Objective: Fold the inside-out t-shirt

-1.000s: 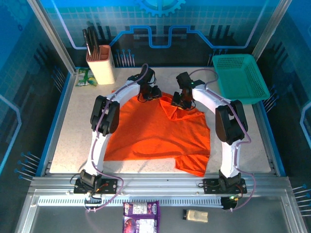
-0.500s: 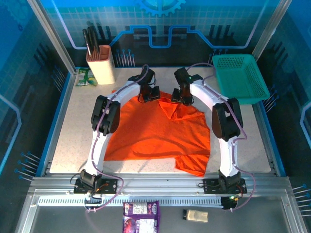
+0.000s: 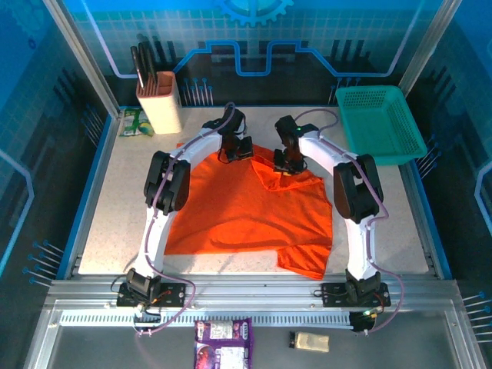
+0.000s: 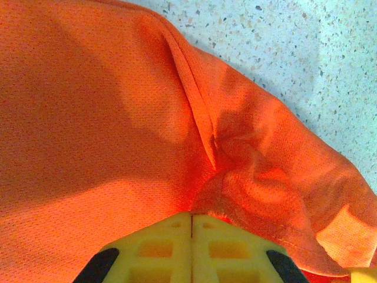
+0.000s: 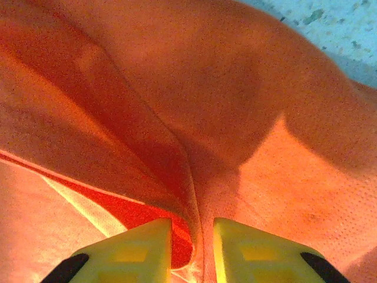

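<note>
- From above, the inside-out t-shirt (image 3: pixel 246 207) lies spread on the table (image 3: pixel 115 207) between the arms.
- The left wrist view adds that the left gripper (image 4: pixel 191 216) is clenched, with cloth puckering into its tips.
- The right wrist view adds that the right gripper (image 5: pixel 192 224) is narrowly parted around a raised fold.

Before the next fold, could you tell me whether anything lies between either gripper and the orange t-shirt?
Nothing visible does. The left gripper is pinched shut on the t-shirt at its far edge, and the right gripper has a fold of it between its fingers.
</note>
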`<state>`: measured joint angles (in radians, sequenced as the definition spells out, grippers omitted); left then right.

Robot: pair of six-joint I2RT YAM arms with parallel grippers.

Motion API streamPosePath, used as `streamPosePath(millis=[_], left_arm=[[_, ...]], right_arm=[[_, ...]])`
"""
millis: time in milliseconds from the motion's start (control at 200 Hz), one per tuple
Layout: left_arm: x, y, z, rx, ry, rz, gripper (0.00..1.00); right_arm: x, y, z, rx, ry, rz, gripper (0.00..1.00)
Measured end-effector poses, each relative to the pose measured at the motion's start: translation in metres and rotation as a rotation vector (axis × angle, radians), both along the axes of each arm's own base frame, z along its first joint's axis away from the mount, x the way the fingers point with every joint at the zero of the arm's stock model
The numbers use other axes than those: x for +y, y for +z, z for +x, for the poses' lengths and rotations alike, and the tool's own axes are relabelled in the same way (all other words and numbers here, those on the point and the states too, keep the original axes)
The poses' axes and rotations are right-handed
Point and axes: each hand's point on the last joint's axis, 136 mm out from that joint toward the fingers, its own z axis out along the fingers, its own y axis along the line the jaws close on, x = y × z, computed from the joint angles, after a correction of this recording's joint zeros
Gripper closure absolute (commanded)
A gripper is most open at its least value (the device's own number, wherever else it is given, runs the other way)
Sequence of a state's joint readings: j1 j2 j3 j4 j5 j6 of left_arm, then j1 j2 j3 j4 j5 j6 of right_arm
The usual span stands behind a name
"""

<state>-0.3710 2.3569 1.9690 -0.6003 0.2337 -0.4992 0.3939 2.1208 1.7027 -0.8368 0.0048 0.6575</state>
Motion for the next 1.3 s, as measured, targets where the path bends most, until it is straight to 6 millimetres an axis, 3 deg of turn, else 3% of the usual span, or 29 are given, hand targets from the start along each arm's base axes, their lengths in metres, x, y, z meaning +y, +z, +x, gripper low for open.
streamPosePath(millis=[210,400,725,841,941,951,981,1006,1061,1166,1296], left_arm=[[0.0,0.0,0.0,0.0,0.0,0.0,0.93],[0.0,0.0,0.0,0.0,0.0,0.0,0.95],[-0.016,0.013,0.007,-0.018,0.002,-0.111,0.97],[-0.037,0.036,0.019,-0.06,-0.017,-0.235,0.87],[-0.066,0.077,0.042,-0.162,-0.071,-0.376,0.62],[-0.068,0.082,0.044,-0.176,-0.079,-0.388,0.6],[-0.074,0.094,0.047,-0.209,-0.096,-0.418,0.57],[-0.078,0.1,0.048,-0.22,-0.106,-0.439,0.56],[-0.084,0.115,0.048,-0.26,-0.13,-0.473,0.54],[-0.083,0.12,0.033,-0.271,-0.157,-0.477,0.53],[-0.059,0.111,-0.001,-0.237,-0.155,-0.415,0.51]], right_arm=[[0.009,0.006,-0.005,-0.008,0.016,0.025,0.81],[0.013,0.005,-0.01,-0.009,0.019,0.028,1.0],[0.006,0.023,-0.003,-0.05,0.028,0.037,1.0],[-0.017,0.051,0.027,-0.132,0.022,0.035,1.0],[-0.056,0.093,0.076,-0.274,-0.02,0.01,1.0],[-0.062,0.098,0.082,-0.292,-0.027,0.003,0.97],[-0.078,0.109,0.097,-0.336,-0.052,-0.016,0.75],[-0.092,0.117,0.108,-0.372,-0.076,-0.035,0.62],[-0.122,0.127,0.124,-0.416,-0.128,-0.082,0.51],[-0.16,0.126,0.13,-0.422,-0.191,-0.147,0.47],[-0.162,0.112,0.122,-0.394,-0.194,-0.165,0.46]])
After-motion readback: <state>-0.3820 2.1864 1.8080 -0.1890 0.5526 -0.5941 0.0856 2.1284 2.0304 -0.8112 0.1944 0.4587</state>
